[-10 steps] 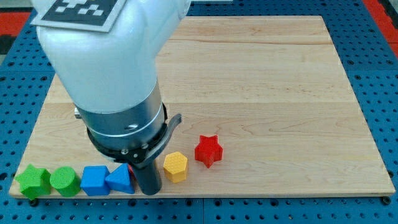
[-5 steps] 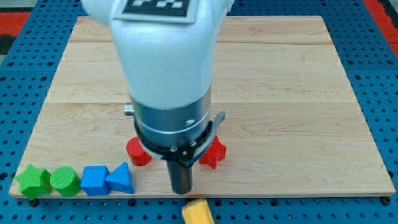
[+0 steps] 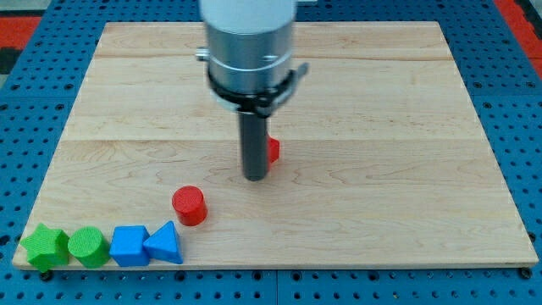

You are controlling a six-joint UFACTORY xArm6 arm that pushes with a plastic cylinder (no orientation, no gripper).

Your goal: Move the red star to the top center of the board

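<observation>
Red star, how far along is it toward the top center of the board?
Partly there. Done: the red star sits about mid-board, well above the red cylinder and the bottom-left row of blocks. In hand: my tip is right against the star's near side, and the rod hides most of it. Left: the push up to the top center of the board.

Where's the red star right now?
The red star sits near the middle of the board, mostly hidden behind my rod, just beyond my tip. The red cylinder lies below-left of it.
</observation>
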